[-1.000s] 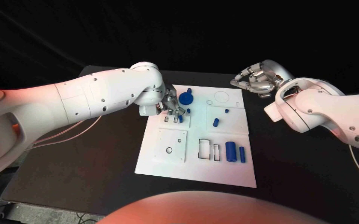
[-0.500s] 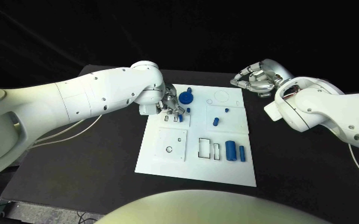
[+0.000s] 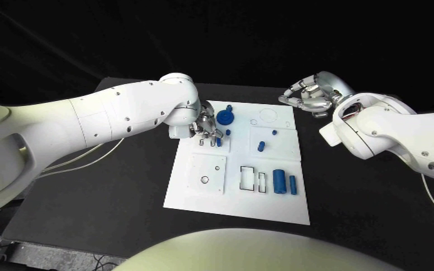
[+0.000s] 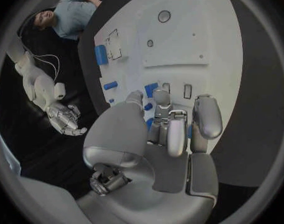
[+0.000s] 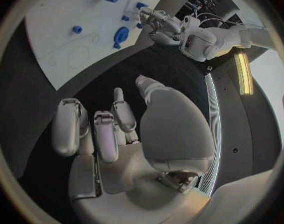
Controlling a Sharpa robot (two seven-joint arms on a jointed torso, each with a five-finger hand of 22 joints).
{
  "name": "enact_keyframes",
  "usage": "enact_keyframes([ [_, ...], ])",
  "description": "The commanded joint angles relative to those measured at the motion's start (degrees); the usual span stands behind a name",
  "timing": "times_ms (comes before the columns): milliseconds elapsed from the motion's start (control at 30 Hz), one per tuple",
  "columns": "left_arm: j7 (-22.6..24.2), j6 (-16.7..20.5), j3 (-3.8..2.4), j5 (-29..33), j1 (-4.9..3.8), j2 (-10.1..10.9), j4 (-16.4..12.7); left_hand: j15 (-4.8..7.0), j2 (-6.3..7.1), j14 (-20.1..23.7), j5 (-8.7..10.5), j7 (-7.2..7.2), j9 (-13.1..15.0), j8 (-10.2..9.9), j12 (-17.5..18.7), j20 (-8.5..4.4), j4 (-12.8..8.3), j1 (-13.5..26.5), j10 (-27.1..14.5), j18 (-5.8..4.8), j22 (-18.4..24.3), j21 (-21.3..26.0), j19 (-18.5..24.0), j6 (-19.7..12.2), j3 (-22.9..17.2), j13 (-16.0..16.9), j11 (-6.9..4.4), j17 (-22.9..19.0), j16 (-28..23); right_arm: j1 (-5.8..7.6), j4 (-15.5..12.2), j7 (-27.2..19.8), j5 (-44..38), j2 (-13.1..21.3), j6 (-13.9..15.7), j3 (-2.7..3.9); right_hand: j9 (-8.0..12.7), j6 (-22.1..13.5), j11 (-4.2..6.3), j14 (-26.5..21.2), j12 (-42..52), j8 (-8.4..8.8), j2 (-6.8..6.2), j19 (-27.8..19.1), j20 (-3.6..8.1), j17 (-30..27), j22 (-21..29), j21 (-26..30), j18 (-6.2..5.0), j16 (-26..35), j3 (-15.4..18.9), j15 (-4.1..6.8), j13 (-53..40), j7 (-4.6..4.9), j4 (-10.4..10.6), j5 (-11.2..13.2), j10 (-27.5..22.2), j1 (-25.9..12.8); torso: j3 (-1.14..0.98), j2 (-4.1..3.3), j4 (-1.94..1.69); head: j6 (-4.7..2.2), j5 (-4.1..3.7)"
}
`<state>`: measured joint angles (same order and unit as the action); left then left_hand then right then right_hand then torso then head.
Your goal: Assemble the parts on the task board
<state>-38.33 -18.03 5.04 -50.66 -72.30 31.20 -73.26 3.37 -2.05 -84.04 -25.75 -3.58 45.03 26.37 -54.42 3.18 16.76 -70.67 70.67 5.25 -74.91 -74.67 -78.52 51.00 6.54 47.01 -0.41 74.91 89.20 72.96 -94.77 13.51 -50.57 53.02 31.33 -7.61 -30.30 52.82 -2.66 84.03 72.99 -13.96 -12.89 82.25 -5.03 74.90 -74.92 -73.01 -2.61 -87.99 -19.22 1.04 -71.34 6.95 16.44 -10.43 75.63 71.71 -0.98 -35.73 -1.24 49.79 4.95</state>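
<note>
On far-left part of task board [image 3: 237, 203] | left hand [image 3: 204, 131] fingers curled around small blue part [image 3: 218, 143], grip unclear | right hand [image 3: 308, 100] curled, empty, off board | part prob. light, stiff, smooth; pinch by its sides

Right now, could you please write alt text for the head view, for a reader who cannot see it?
The robot's left hand reaches over the upper left part of the white task board on a black table, its fingers down among small blue parts. The right hand hangs beyond the board's upper right corner, fingers curled in and holding nothing. Two blue cylinders lie near the board's right edge.
</note>
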Motion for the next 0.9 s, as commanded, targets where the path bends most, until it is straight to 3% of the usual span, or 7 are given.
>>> enact_keyframes([
  [33,-0.1,-1.2,0.03,0.5,0.05,-0.3,0.1,0.32,-0.01,-5.7,-0.06,0.19,0.1,0.1,-0.3,-0.3,0.0,-0.6,0.1,-1.06,-3.1,-0.1,-0.3,0.3,-0.3,0.2,-0.32,14.3,0.3,-0.05,0.0,0.0,-0.1,0.0,-0.8,0.0,-0.1,-0.1,0.21,4.7,-0.1,-0.39,0.03,-0.4,0.14,10.5,-9.3,0.3,-1.16,0.4,0.4,0.33,0.0,-0.04,0.0,-0.2,-0.3,-0.5,-0.02,-0.04,0.02,0.1,-0.04],
  [467,0.0,0.1,0.13,0.9,0.14,-0.6,0.2,0.61,-0.91,-5.8,-0.18,0.57,1.4,0.3,-0.3,-0.63,0.0,-4.3,0.0,-1.1,-3.6,-0.1,-0.3,0.5,-3.1,0.6,-0.68,14.6,0.5,-0.11,0.1,0.0,-0.1,-0.1,-0.9,0.0,-0.2,-0.1,0.23,4.7,-0.1,-0.5,0.09,-0.6,0.14,10.4,-9.2,0.6,-1.21,0.5,0.3,0.34,0.1,-0.06,0.0,-0.2,-0.3,-0.6,-0.04,-0.01,0.0,0.21,-0.07],
  [600,0.2,0.5,0.13,1.2,0.14,-0.5,0.1,0.72,-0.99,-5.8,4.59,0.66,2.3,0.1,-0.1,-0.74,0.0,-6.8,-0.1,-1.12,-3.9,-0.1,-0.4,0.1,-7.9,0.8,-0.73,14.7,0.5,-0.11,0.1,0.0,-0.1,-0.1,-0.9,0.0,-0.2,-0.1,0.23,4.7,-0.1,-0.5,0.09,-0.6,0.14,10.4,-9.2,0.6,-1.21,0.5,0.3,0.34,0.1,-0.06,0.0,-0.2,-0.3,-0.6,-0.05,-0.01,0.0,0.21,-0.05],
  [667,0.3,0.7,0.14,1.5,0.14,-0.5,0.0,0.72,0.07,-5.8,9.27,0.69,3.1,0.1,0.2,-0.85,-0.1,-7.7,-0.2,-1.12,-4.2,0.0,-0.4,-0.1,-14.1,0.9,-0.78,14.7,0.5,-0.12,0.2,0.0,-0.1,-0.1,-0.9,0.0,-0.2,-0.1,0.23,4.7,-0.1,-0.5,0.09,-0.6,0.14,10.4,-9.2,0.6,-1.21,0.5,0.3,0.34,0.1,-0.06,0.0,-0.2,-0.3,-0.6,-0.05,-0.01,0.0,0.21,-0.08],
  [733,0.4,1.1,0.14,2.0,0.14,-0.4,-0.1,0.81,3.66,-5.8,14.8,0.73,4.4,0.6,0.6,-1.04,-0.2,-7.6,-0.1,-1.09,-4.6,0.2,-0.4,-0.1,-26.1,1.0,-0.79,14.7,0.6,-0.12,0.2,0.0,-0.1,-0.2,-0.9,0.0,-0.2,-0.1,0.23,4.7,-0.1,-0.5,0.09,-0.6,0.14,10.4,-9.2,0.6,-1.21,0.5,0.3,0.34,0.1,-0.06,0.0,-0.2,-0.3,-0.6,-0.04,0.01,0.01,0.21,-0.12],
  [800,0.5,1.4,0.13,2.3,0.14,-0.3,-0.1,0.72,7.27,-5.8,14.77,0.54,6.1,1.7,0.6,-1.01,-1.0,-5.0,0.4,-1.09,-4.8,0.3,-0.5,-0.2,-36.4,1.2,-0.58,14.8,0.6,-0.12,0.2,0.0,-0.1,-0.1,-0.9,0.0,-0.2,-0.1,0.23,4.7,-0.1,-0.5,0.09,-0.6,0.14,10.4,-9.2,0.6,-1.21,0.5,0.3,0.34,0.1,-0.06,0.0,-0.2,-0.3,-0.6,-0.03,0.03,0.01,0.21,-0.08],
  [900,0.7,1.9,0.13,2.9,0.14,-0.1,-0.3,0.79,9.85,-5.9,14.57,0.61,8.3,3.3,0.4,-0.87,-4.6,-1.4,1.0,-1.14,-5.2,0.5,-0.6,-0.6,-45.3,1.6,-0.78,14.9,0.7,-0.13,0.2,0.0,-0.1,-0.1,-0.9,-0.01,-0.2,-0.1,0.24,4.7,-0.1,-0.54,0.12,-0.6,0.15,10.4,-9.2,0.6,-1.22,0.5,0.3,0.35,0.1,-0.07,0.0,-0.3,-0.3,-0.6,-0.04,0.0,0.0,0.21,-0.1],
])
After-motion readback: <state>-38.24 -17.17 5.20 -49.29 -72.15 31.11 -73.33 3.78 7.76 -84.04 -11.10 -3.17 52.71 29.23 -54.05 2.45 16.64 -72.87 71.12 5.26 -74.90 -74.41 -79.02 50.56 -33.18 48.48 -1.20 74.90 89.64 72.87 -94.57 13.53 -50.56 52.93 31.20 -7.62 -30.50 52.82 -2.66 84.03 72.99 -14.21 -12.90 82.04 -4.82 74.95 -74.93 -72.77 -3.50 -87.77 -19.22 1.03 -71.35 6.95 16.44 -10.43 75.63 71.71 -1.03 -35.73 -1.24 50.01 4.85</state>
